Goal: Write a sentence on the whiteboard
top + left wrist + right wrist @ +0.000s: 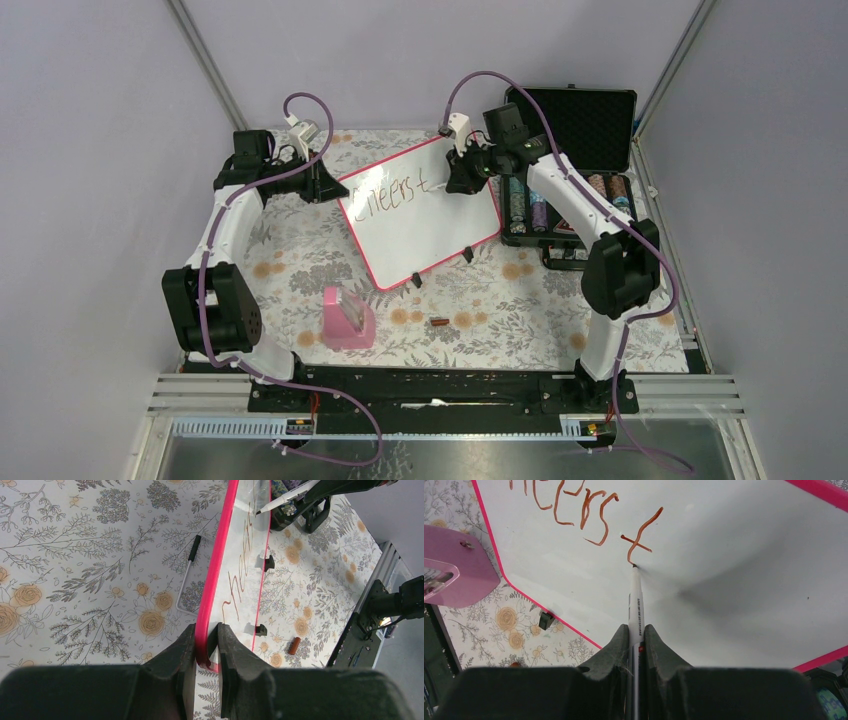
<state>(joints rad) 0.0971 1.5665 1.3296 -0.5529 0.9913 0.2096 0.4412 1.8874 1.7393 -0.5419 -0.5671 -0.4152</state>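
Pink-red framing borders the whiteboard (pixel 425 225), which stands tilted and skewed on the floral tablecloth (pixel 300 250) at the far middle of the table, between my two arms, with its two black feet (pixel 415 280) on the long edge nearest my bases. My left gripper (pixel 206 640) is clamped on the frame at the board's left end, one finger on each side of the rim. My right gripper (pixel 636 635) is closed on a white marker (pixel 636 597), which runs straight out between the fingers. The marker tip touches the board surface at the foot of the letter "t". The sentence (pixel 589 505) reads "Cheers t" in one line of reddish-brown ink along the board's far edge. A bent metal wire leg with a black sleeve lies on the cloth just beside the frame. An open black case (pixel 580 130) sits just right of the board. A pink block (pixel 347 318) and a small brown cap (pixel 438 322) lie nearer my bases, apart from the board.
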